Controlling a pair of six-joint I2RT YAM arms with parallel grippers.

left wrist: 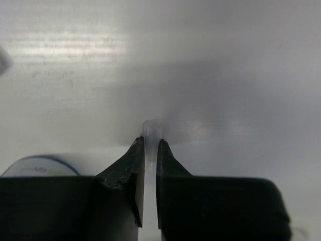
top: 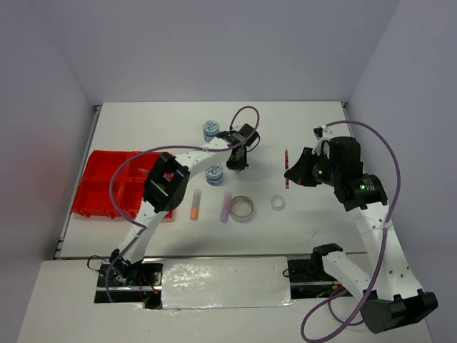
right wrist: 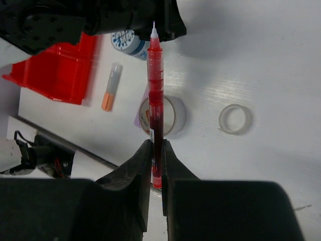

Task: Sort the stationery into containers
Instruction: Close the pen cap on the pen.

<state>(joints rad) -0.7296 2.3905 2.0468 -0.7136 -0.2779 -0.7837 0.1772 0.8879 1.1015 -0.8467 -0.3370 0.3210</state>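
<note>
So the left pincer [left wrist: 150,143] is pinching tight on a pale thin piece [left wrist: 151,129], jaws nearly touching with just that sliver between them. I can't tell if it's a pen or one of the stubby sticks, or whether it's off the surface [top: 321,121] yet. It's gripping close to the end, I'm guessing because the near tub [top: 213,174] is sitting just beside it and there isn't much room to come in.

The right pincer [right wrist: 156,150] is clamping the red pen [right wrist: 154,90] near its back end, tip pointing away. My guess is it's holding it lengthwise like that so it can drop flat into a compartment.

Further out, the orange stick [top: 194,205], lilac stick [top: 226,206], grey tape ring [top: 241,208] and clear tape ring [top: 278,203] are lying in a loose row, with a far tub [top: 210,128] behind. The red tray [top: 100,171] is sitting well off to the left and looks nearly empty, so sorting is barely getting going. The right arm is facing the long reach.
</note>
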